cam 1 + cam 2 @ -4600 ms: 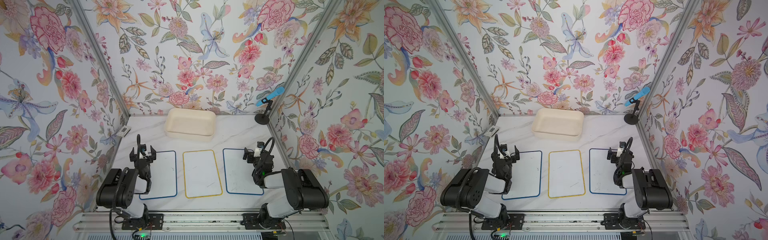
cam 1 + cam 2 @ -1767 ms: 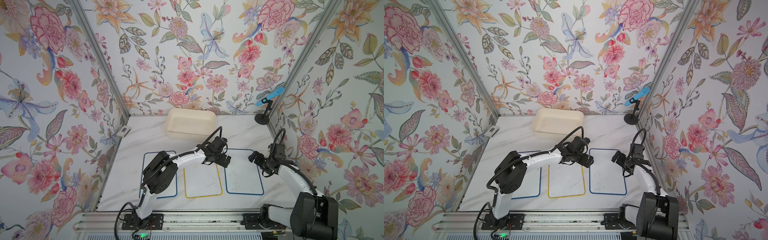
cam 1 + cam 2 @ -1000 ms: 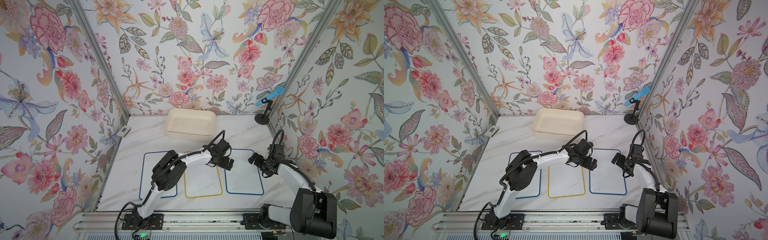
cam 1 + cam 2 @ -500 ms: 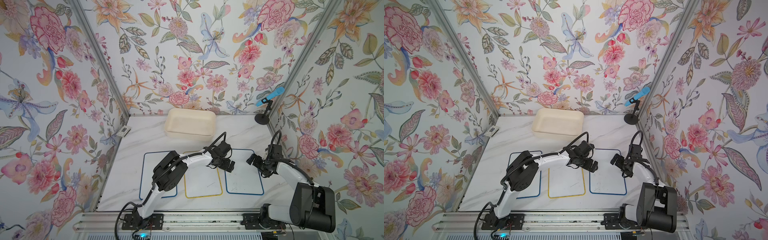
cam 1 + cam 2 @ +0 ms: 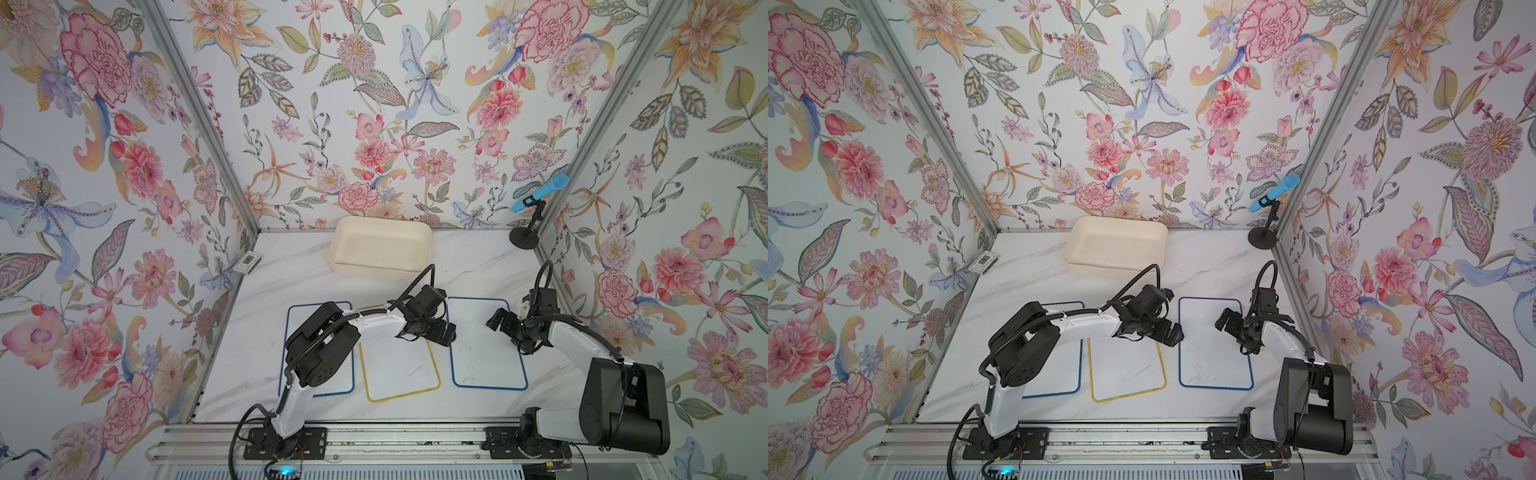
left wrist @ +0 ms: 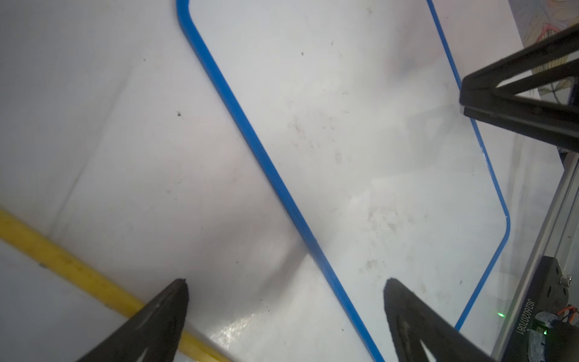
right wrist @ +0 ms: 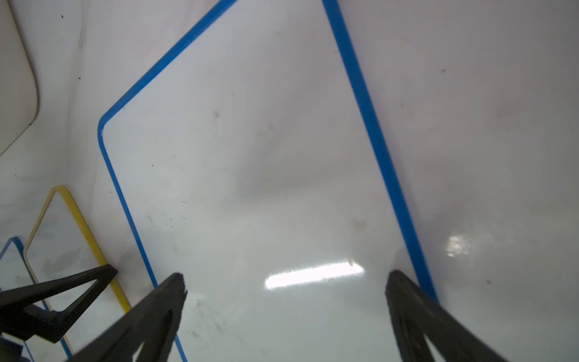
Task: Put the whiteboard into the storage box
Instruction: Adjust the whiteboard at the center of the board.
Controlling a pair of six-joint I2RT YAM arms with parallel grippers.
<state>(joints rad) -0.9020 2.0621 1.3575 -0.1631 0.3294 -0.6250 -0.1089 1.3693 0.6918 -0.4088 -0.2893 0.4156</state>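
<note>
The right-hand blue-framed whiteboard (image 5: pixel 486 349) lies flat on the table (image 5: pixel 469 266), bare marble along both long edges, with the storage box (image 5: pixel 380 272) behind it. The left gripper (image 5: pixel 445 334) straddles its inner edge and the right gripper (image 5: pixel 496 323) hangs over its outer side, both spread wide and empty.

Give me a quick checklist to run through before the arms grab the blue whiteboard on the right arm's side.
1. The left end effector is open: ok.
2. The right end effector is open: ok.
3. The left end effector straddles one long edge of the blue-framed whiteboard: ok.
4. That whiteboard lies flat, apart from the yellow-framed whiteboard: ok.
5. The storage box is empty: ok.
6. Both end effectors are low enough to catch the frame: cannot tell.
</note>
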